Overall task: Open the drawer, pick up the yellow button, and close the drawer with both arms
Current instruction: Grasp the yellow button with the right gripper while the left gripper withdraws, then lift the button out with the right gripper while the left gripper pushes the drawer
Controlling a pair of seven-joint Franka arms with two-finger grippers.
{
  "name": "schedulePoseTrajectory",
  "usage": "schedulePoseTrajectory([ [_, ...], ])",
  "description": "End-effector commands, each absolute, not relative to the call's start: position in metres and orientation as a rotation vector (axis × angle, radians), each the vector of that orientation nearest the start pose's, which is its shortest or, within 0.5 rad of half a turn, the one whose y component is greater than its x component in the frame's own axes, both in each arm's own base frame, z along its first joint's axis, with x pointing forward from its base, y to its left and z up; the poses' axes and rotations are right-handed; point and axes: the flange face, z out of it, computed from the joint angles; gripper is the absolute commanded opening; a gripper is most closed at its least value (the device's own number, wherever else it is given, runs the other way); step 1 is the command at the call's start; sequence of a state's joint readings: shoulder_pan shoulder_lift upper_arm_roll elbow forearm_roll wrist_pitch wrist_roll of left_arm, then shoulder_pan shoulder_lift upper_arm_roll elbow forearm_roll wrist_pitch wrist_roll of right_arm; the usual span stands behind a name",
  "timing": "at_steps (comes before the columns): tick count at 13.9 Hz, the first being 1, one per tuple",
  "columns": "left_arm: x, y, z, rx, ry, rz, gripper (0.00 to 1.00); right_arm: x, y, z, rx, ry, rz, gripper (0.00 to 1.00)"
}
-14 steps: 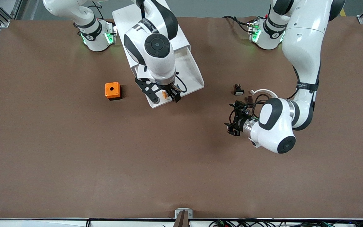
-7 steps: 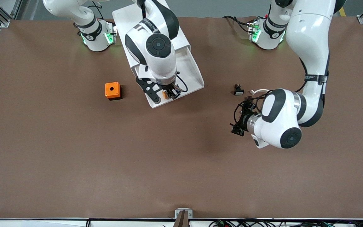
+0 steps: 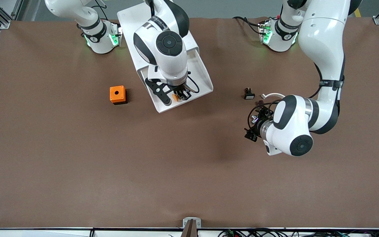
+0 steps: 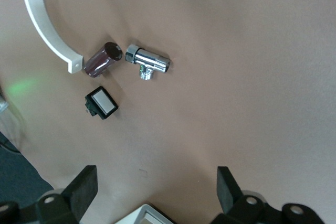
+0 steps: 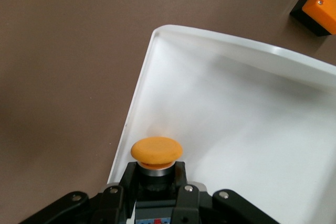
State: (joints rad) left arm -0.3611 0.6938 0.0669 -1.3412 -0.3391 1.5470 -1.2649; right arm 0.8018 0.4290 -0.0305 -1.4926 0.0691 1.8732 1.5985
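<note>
The drawer (image 3: 202, 79) stands pulled out of the white cabinet (image 3: 133, 16), toward the front camera. My right gripper (image 3: 179, 96) is over the drawer's front part, shut on the button (image 3: 175, 97). In the right wrist view the orange cap (image 5: 156, 150) sticks out between the fingers (image 5: 118, 190), above the drawer's floor (image 5: 236, 129) near a front corner. My left gripper (image 3: 253, 126) is open and empty, well above the bare table toward the left arm's end. Its fingers (image 4: 84, 182) stand wide apart in the left wrist view.
An orange cube with a hole (image 3: 117, 94) sits on the table beside the drawer, toward the right arm's end. A small black-and-white part (image 3: 249, 94), a white curved strip (image 3: 273, 95), a chrome fitting (image 4: 148, 61) and a dark red cylinder (image 4: 103, 59) lie near the left gripper.
My right gripper has shifted a little farther in over the drawer with the button in it. My left gripper has drawn back slightly toward the left arm's end of the table.
</note>
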Motion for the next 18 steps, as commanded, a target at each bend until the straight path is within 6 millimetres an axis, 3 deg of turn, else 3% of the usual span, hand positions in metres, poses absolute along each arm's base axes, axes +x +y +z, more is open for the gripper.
schedulePoseTrajectory([
  [1,0.630,-0.250,0.308,-2.588,-1.335,0.754,1.00,0.486,0.485,0.442,-2.849,1.300,0.101,0.17],
  [2,0.628,-0.255,0.310,-2.627,-1.263,0.735,1.00,0.488,0.483,0.450,-2.853,1.305,0.104,0.17],
  [5,0.612,-0.297,0.372,-2.807,-1.070,0.545,1.00,0.499,0.464,0.492,-2.907,1.276,0.126,0.17],
  [8,0.597,-0.316,0.413,-2.955,-0.818,0.459,1.00,0.530,0.411,0.521,-2.977,1.164,0.175,0.17],
  [10,0.590,-0.308,0.437,-3.055,-0.601,0.440,1.00,0.552,0.355,0.544,-3.038,0.992,0.210,0.17],
  [12,0.574,-0.320,0.475,-3.138,-0.427,0.378,1.00,0.577,0.292,0.557,-3.081,0.777,0.241,0.17],
  [14,0.567,-0.330,0.490,-3.173,-0.384,0.330,1.00,0.598,0.224,0.566,-3.112,0.564,0.254,0.17],
  [16,0.563,-0.339,0.485,-3.165,-0.345,0.289,1.00,0.616,0.158,0.562,-3.117,0.402,0.280,0.17],
  [18,0.552,-0.364,0.459,-3.179,-0.290,0.255,1.00,0.629,0.097,0.548,-3.143,0.240,0.308,0.17],
])
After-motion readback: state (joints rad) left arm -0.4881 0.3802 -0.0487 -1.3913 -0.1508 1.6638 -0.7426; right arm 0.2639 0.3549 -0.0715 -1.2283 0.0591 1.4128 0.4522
